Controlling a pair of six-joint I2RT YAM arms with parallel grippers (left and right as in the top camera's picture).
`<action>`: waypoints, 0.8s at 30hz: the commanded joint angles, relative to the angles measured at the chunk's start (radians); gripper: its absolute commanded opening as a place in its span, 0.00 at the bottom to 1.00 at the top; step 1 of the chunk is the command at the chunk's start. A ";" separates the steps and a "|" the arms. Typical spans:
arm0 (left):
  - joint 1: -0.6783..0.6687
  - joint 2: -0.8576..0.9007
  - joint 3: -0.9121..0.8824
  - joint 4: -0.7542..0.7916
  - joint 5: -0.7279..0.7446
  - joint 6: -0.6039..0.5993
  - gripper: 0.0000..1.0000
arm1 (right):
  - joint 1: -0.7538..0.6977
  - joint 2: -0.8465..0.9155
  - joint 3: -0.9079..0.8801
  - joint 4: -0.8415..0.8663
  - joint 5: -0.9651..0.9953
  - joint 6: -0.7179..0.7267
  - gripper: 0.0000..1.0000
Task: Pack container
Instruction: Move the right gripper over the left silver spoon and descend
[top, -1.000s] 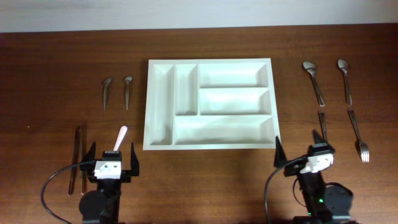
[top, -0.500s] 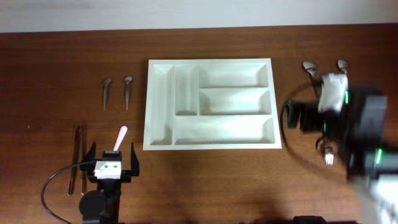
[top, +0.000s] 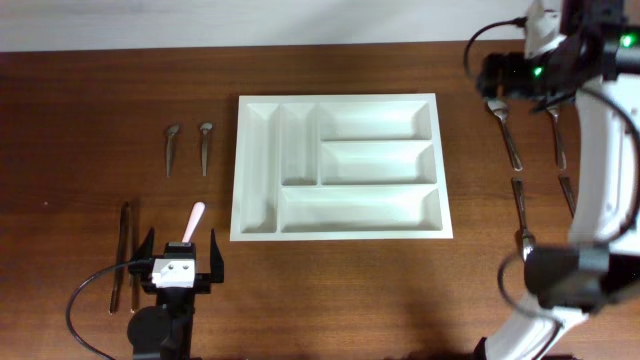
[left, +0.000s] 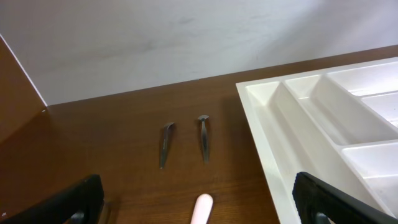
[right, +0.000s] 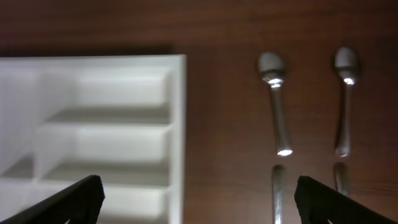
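The white five-compartment container (top: 242, 165) lies empty in the table's middle. It also shows in the left wrist view (left: 267, 134) and the right wrist view (right: 179, 118). My left gripper (top: 181, 262) is open near the front left, with a pink-handled utensil (top: 194, 220) lying between its fingers, untouched. My right gripper (top: 512, 76) is open and empty, raised high at the far right. In the right wrist view it (right: 202, 208) hangs over the container's right edge and two spoons (right: 277, 106) (right: 345, 99).
Two small spoons (top: 172, 148) (top: 205, 145) lie left of the container. Two knives (top: 125, 255) lie at the front left. Two large spoons (top: 508, 132) (top: 556, 135) and fork handles (top: 520, 205) lie at the right, partly hidden by my right arm.
My right arm has lifted from its front-right rest and swung up and back over the spoons at the far right. The left arm has not moved.
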 joint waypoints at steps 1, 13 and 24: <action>0.005 -0.008 -0.006 0.002 0.011 -0.009 0.99 | -0.083 0.119 0.089 -0.006 0.001 -0.014 0.99; 0.005 -0.008 -0.006 0.002 0.011 -0.009 0.99 | -0.151 0.295 0.090 0.103 -0.001 -0.116 0.99; 0.005 -0.008 -0.006 0.002 0.011 -0.009 0.99 | -0.143 0.453 0.090 0.161 0.023 -0.246 0.99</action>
